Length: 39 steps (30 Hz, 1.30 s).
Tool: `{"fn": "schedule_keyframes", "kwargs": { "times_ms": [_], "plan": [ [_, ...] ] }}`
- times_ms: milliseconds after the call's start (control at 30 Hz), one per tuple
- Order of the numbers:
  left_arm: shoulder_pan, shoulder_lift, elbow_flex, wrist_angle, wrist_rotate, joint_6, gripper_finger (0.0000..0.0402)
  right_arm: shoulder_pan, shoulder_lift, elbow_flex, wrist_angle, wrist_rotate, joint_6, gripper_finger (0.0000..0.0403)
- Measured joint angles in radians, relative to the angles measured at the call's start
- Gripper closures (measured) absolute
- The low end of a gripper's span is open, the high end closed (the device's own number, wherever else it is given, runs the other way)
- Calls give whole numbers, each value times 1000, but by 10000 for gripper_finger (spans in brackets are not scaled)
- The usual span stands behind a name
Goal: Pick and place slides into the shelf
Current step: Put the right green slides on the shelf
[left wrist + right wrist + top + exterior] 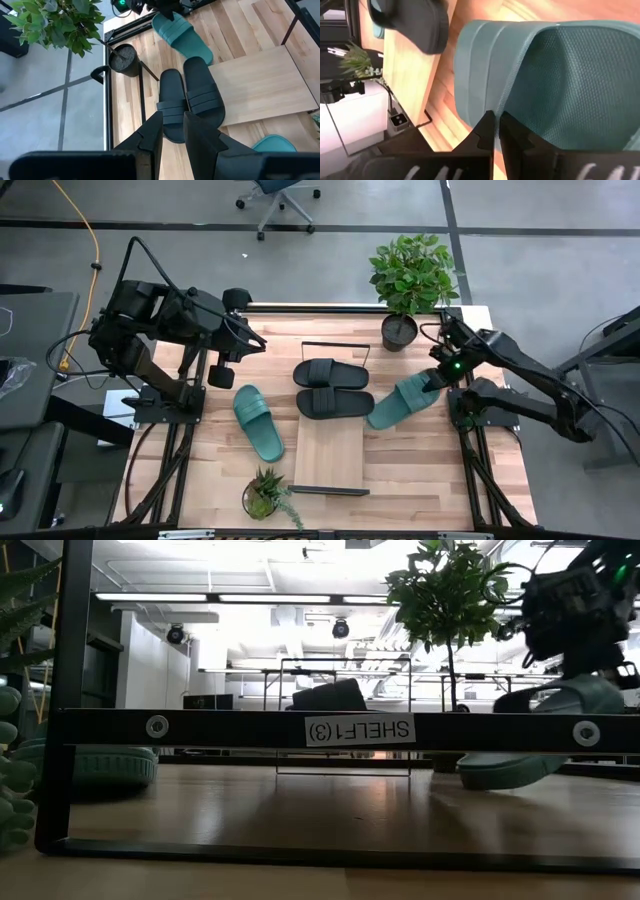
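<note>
The shelf (330, 455) is a light-wood board in the table's middle. Two black slides (330, 372) (335, 402) lie side by side across its far end and also show in the left wrist view as black slides (190, 100). One teal slide (258, 422) lies flat on the table left of the shelf. The other teal slide (398, 402) sits right of the shelf, with my right gripper (437, 380) shut on it. My left gripper (220, 375) hovers left of the black slides, fingers (152, 135) slightly open, touching nothing. My right gripper (497, 120) pinches the teal slide's ribbed strap by its edge, between its two fingers, at the slide's far-right end. That end (590, 695) is raised. The slide slants down, and its other end (495, 775) rests on the table.
A tall potted plant (398, 330) stands at the far edge, close to my right gripper. A small succulent (262, 495) sits near the shelf's near-left corner. Black rails (335, 345) (330, 491) stand at the shelf's short ends. The near half of the board is bare.
</note>
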Motion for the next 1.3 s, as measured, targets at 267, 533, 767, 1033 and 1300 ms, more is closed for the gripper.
{"fn": "schedule_keyframes", "kwargs": {
  "times_ms": [267, 533, 767, 1033, 1300],
  "plan": [
    [0, 0, 0, 0, 0, 0, 334, 0, -136, 0, -80, -37, 12, 403],
    [0, 0, 0, 0, 0, 0, 334, 0, -233, 66, -89, -77, 67, 403],
    [0, 0, 0, 0, 0, 0, 334, 0, -254, 173, -98, -86, 106, 403],
    [0, 0, 0, 0, 0, 0, 334, 0, -254, 254, -160, -114, 113, 403],
    [0, 0, 0, 0, 0, 0, 334, 0, -290, 356, -177, -119, 201, 403]
  ]
}}
